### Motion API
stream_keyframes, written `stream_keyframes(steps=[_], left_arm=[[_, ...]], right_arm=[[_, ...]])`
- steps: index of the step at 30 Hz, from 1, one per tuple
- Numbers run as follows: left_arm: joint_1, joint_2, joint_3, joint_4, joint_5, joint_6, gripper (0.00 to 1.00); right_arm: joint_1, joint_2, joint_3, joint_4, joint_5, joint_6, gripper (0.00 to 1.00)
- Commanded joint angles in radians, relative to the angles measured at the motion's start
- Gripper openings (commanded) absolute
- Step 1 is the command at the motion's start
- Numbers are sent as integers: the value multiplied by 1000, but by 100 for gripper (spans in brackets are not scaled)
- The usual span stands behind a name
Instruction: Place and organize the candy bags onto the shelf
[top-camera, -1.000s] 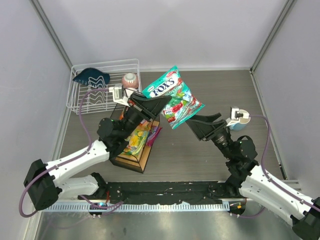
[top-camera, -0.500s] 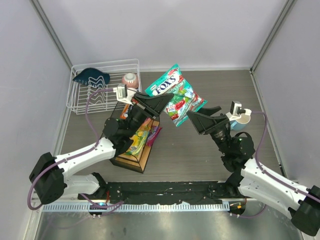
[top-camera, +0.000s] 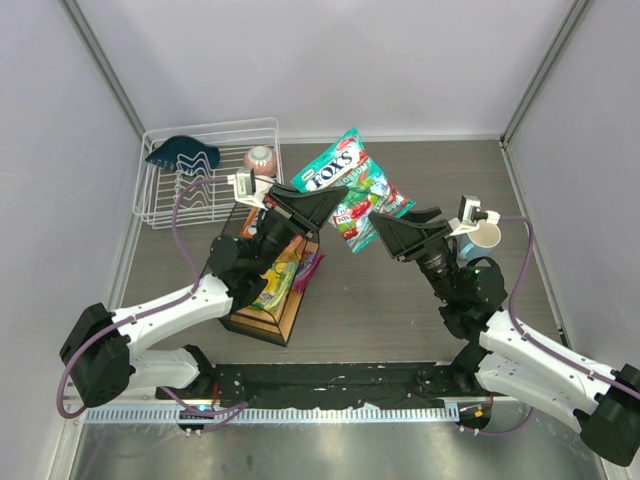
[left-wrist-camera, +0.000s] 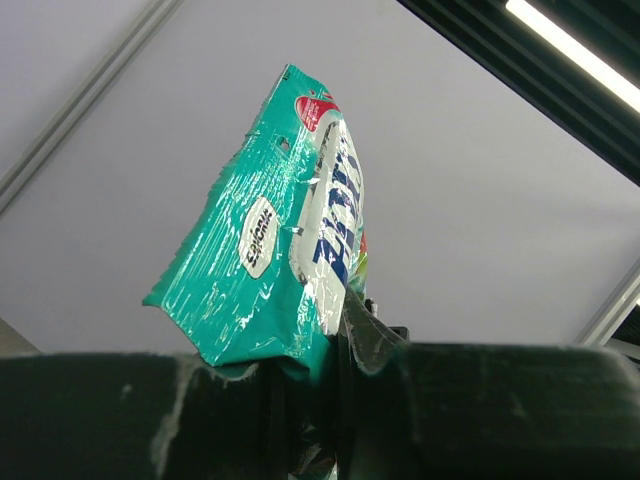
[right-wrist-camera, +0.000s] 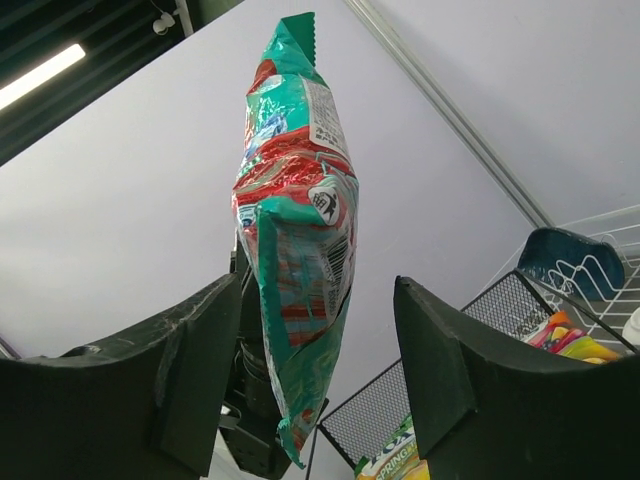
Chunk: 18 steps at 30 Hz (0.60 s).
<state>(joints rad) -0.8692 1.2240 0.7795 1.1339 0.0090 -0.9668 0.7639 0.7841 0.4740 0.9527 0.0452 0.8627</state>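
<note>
The teal candy bag (top-camera: 350, 190) hangs in the air above the table, held up at its lower left edge by my left gripper (top-camera: 322, 208), which is shut on it; it also shows in the left wrist view (left-wrist-camera: 285, 260). My right gripper (top-camera: 385, 232) is open, its fingers (right-wrist-camera: 195, 360) either side of the bag's lower end (right-wrist-camera: 295, 300) without touching it. The shelf (top-camera: 268, 300) stands on the table under the left arm, with the yellow-green bag (top-camera: 275, 278), the purple bag (top-camera: 308, 268) and the orange-red bag (top-camera: 248, 218) on it, partly hidden by the arm.
A white wire dish rack (top-camera: 205, 180) stands at the back left with a dark blue object (top-camera: 182, 153) and a small brown-and-white ball (top-camera: 260, 158). A light blue cup (top-camera: 482, 238) sits behind the right wrist. Grey walls close in the sides.
My right gripper has moved up toward the hanging teal bag, and now its open fingers flank the bag's lower end. The left gripper and bag stayed about where they were.
</note>
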Motion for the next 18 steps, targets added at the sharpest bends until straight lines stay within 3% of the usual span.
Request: stream_keyframes(steps=[1, 9, 18], left_arm=[[3, -18, 29, 104, 14, -12, 0], [4, -14, 38, 115, 22, -44, 0], [4, -11, 37, 129, 20, -50, 0]], right_arm=[[5, 18, 57, 11, -1, -34, 65], [5, 41, 75, 15, -28, -37, 56], [5, 41, 78, 21, -28, -47, 30]])
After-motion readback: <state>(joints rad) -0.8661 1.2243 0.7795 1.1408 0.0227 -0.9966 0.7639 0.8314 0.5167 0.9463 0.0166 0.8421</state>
